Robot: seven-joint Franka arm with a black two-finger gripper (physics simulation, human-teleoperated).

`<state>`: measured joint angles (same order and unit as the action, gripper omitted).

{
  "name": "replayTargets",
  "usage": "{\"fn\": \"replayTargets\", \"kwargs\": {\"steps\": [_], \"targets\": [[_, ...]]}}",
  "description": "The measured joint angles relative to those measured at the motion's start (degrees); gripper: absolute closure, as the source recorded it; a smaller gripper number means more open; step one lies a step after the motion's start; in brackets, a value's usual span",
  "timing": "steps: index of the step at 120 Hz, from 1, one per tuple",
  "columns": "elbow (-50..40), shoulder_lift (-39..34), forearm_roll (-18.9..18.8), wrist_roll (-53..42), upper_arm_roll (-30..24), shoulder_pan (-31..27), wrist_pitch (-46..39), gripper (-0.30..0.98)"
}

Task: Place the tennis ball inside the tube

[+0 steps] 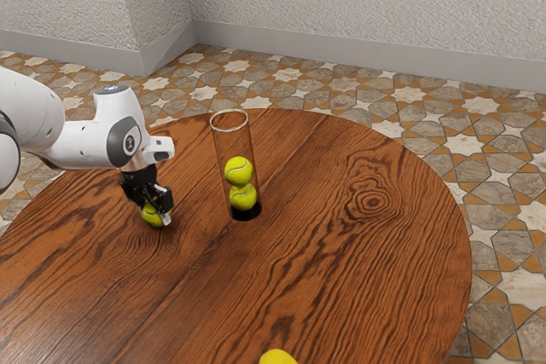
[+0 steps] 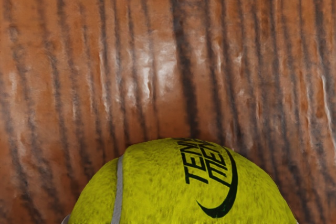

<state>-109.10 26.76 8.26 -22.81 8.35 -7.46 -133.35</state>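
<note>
Low over the table, left of the clear tube in the exterior view, my gripper is shut on a yellow-green tennis ball, one finger at each side. Whether this ball touches the tabletop, I cannot tell. The same ball appears large in the wrist view, with dark lettering and a pale seam. The transparent tube stands upright with a pale rim around its open top and a black base. Inside it two tennis balls are stacked, a lower one and an upper one.
Another yellow ball is partly visible at the exterior view's lower edge. Everything stands on a round wooden table, whose curved edge runs past behind the tube and round to the exterior view's right. Pale walls rise beyond the tiled floor.
</note>
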Motion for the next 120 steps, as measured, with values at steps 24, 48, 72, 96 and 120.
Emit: {"fn": "replayTargets", "kwargs": {"steps": [24, 48, 72, 96, 120], "targets": [[-0.02, -4.36, -0.75, 0.39, 0.01, 0.01, 2.04, 0.44], [0.08, -14.29, -1.20, 0.86, -0.72, 0.79, 9.67, 0.47], [3.26, -18.80, -1.37, 0.93, -1.20, 2.48, 16.73, 0.47], [12.62, -18.23, -2.44, 0.71, -3.30, 3.71, 24.57, 0.47], [21.82, -13.59, -3.01, 0.31, -5.77, 3.80, 29.41, 0.45]]}}
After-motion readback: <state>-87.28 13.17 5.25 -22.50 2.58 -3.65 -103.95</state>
